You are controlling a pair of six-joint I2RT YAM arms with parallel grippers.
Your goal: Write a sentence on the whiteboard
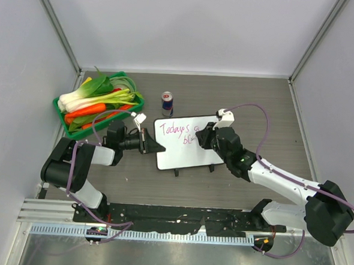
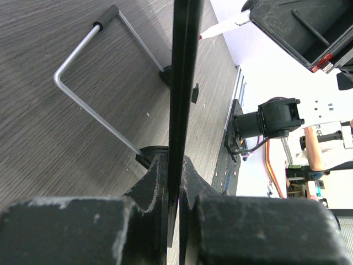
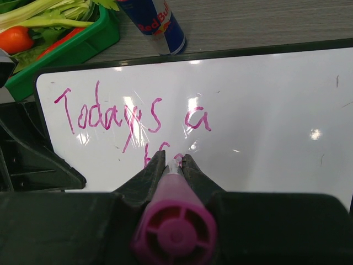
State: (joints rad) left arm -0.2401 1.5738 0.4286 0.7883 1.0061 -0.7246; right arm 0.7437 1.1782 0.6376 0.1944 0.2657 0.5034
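Note:
The whiteboard (image 1: 187, 156) lies in the middle of the table, propped on a wire stand (image 2: 94, 72). My left gripper (image 1: 154, 148) is shut on its left edge. In the left wrist view that edge is a dark strip (image 2: 182, 83) pinched between my fingers (image 2: 175, 182). My right gripper (image 1: 202, 138) is shut on a pink marker (image 3: 174, 226), whose tip touches the board (image 3: 265, 121). The sentence (image 3: 132, 113) in pink reads "Today's a" on the top line. A second line begins just above my right gripper's fingertips (image 3: 174, 160).
A Red Bull can (image 1: 167, 102) stands just behind the board, and is also in the right wrist view (image 3: 151, 22). A green basket (image 1: 129, 80) of vegetables sits at the back left. White walls close in the table on three sides.

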